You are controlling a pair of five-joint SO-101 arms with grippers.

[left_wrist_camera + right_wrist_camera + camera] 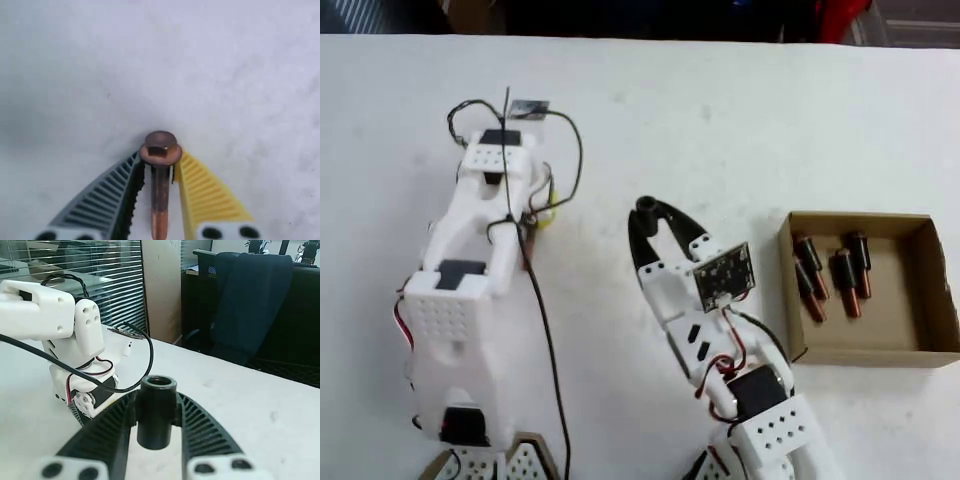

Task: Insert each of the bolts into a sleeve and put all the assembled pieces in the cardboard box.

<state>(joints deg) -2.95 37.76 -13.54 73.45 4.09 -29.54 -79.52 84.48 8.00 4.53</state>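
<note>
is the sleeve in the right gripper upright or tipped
Upright. The sleeve stands vertical in the right gripper, its open end facing up.

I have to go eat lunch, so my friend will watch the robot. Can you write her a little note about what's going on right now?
Left gripper: shut on a copper bolt, over the white table.
Right gripper: shut on a black sleeve, held upright with its open end up, between the left arm and the cardboard box.
Done: several assembled pieces lie in the box.
Left: put this bolt into this sleeve, then set that piece in the box too.
</note>
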